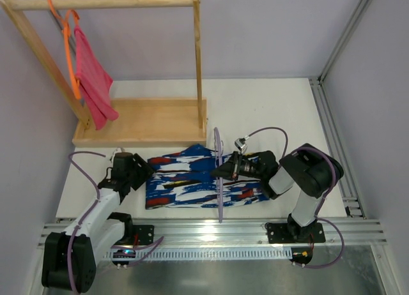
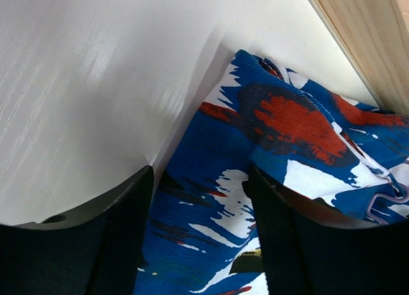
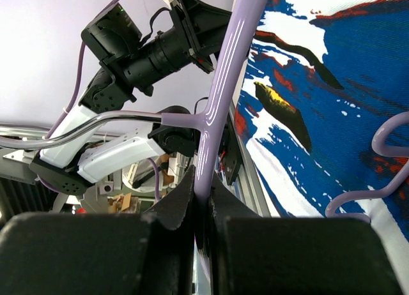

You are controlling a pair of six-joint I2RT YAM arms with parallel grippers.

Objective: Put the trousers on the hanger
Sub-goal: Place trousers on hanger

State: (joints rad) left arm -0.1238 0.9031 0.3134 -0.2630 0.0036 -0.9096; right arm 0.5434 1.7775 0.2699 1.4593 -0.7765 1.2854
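The printed blue, white, red and black trousers (image 1: 192,180) lie folded flat on the white table, just in front of the wooden rack base. The pale lavender hanger (image 1: 218,173) stands across them near their right part. My right gripper (image 1: 219,170) is shut on the hanger's arm (image 3: 214,116); the trousers (image 3: 332,84) show beside it. My left gripper (image 1: 148,172) is at the trousers' left end, its jaws open and astride the cloth (image 2: 211,225), with cloth between the fingers (image 2: 121,231).
A wooden clothes rack (image 1: 140,126) stands at the back left, with an orange hanger (image 1: 69,49) carrying a plain pink-red cloth (image 1: 92,81) on its rail. The rack's base edge (image 2: 364,39) is close behind the left gripper. Aluminium rails (image 1: 211,234) run along the near edge.
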